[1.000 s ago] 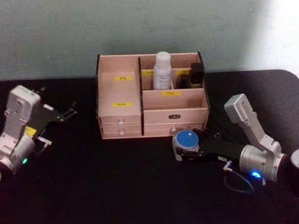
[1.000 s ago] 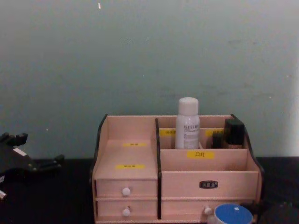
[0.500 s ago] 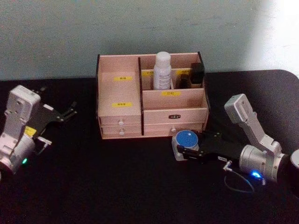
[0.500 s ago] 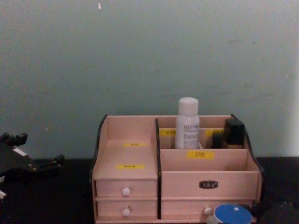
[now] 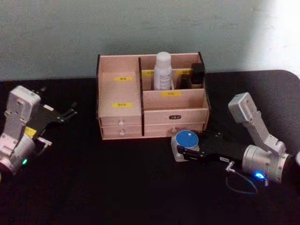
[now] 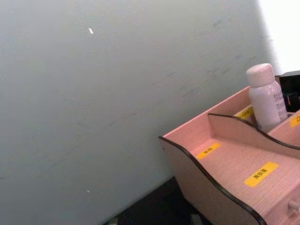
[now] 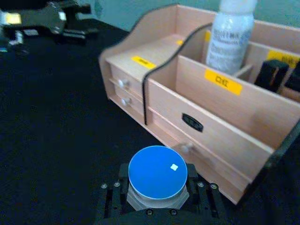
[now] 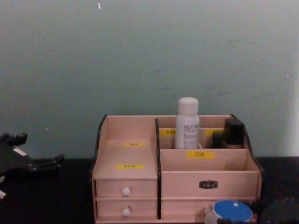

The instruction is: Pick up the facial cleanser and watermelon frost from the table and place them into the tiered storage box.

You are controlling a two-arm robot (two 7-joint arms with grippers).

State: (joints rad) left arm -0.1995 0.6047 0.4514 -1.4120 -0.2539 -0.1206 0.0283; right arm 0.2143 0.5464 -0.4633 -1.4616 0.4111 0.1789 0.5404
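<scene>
Watermelon frost in right gripper, a touch higher than before.

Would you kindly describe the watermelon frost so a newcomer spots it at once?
Find the tiered storage box on the black table. Before its right-hand drawers, held in the right gripper, sits the watermelon frost. Its round blue lid sets it apart from the tall white facial cleanser inside the box.
</scene>
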